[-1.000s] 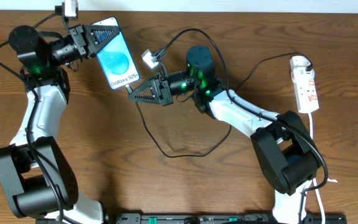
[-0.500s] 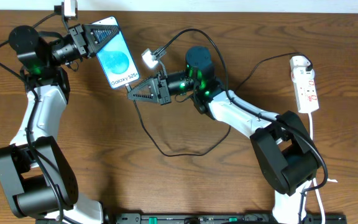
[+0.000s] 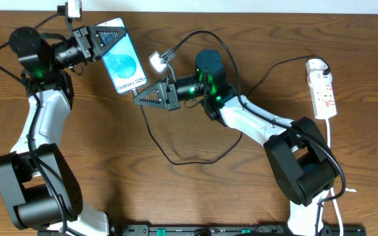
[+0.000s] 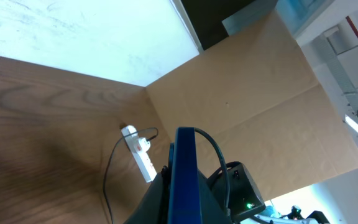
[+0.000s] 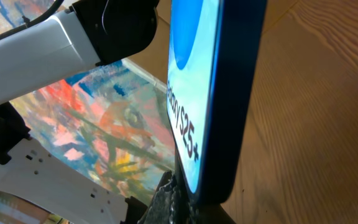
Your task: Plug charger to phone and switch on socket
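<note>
Step in hand: mating the charger (image 3: 176,162) to the phone (image 3: 125,65); the socket (image 3: 323,88) switch is judged not yet reached.

- Left claw (image 3: 115,34): pinched on the phone's upper edge. The phone is held out ahead of it and tilted, screen up, with its lower edge turned toward the right claw.
- Right claw (image 3: 140,98): pressed together on the charger's tip end, directly under the phone's lower edge. From the claw the charger trails in a loop across the bench (image 3: 176,203).
- Socket: well to the right of the right claw, lying on the bench.

Next move, as judged: the connector is in the port, and the right claw is to open and let go of it while the left claw braces. Then the freed claw must go to the switch.

Hard to make out:
- The connector is mostly hidden between the claw fingers.
- The port is not seen, so how deep the tip sits cannot be told.
- In the right wrist view the phone (image 5: 210,93) fills the frame edge-on.
- The switch position is too small to read.
</note>
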Robot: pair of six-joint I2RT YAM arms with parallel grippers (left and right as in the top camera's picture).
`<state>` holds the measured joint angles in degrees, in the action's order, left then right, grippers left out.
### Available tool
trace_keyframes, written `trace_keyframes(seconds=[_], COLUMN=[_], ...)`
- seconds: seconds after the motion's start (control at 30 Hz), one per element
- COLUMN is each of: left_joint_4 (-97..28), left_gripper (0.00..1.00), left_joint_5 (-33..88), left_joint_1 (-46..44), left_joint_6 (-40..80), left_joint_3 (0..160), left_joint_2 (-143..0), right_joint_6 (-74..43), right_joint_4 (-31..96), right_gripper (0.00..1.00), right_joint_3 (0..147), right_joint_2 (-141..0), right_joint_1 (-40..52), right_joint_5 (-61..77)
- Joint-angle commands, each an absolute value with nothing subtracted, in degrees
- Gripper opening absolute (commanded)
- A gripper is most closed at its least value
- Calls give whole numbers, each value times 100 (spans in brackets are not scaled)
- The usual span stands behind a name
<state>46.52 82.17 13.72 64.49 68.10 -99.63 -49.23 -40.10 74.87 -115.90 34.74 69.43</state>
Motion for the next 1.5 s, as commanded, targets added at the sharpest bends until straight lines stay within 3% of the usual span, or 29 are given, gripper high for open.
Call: trace_keyframes(seconds=[0.0,0.6,0.67,0.73,0.87,0.9,1.0,1.07,1.47], left_joint_4=[4637,4637,4637,4639,4641,4641,4641,4641,4637], left_gripper=[7,7,7,7,7,7,7,7,7], left_joint_5=[9002,9002,9002,9002,9000,9000,9000,9000,9002], left_joint_1=[1278,1278,1278,1278,1284,1291,1319,1369,2093], left_joint_6=[6519,6517,6517,6514,6514,6514,6508,6466,6525], left_joint_3=[6864,6862,6864,6862,6864,6864,6862,6864,6862], left_joint_2=[-9837,-9837,-9837,-9837,-9837,-9837,-9837,-9837,-9837], right_joint_6=[-4965,-4969,-4967,-4965,-4965,-4965,-4965,-4965,-4921], right_joint_4=[-4106,-4265,-4265,-4263,-4265,-4265,-4265,-4268,-4261], right_gripper=[1,2,10,33,59,75,95,99,99], right_joint_3=[7581,7581,7581,7581,7581,7581,7581,7581,7581], right_joint_2=[-11657,-11657,-11657,-11657,-11657,-11657,-11657,-11657,-11657], right_joint_1=[3385,3378,3378,3378,3378,3380,3378,3378,3304], right_joint_5=[6010,5992,6018,6060,6082,6084,6147,6195,6230])
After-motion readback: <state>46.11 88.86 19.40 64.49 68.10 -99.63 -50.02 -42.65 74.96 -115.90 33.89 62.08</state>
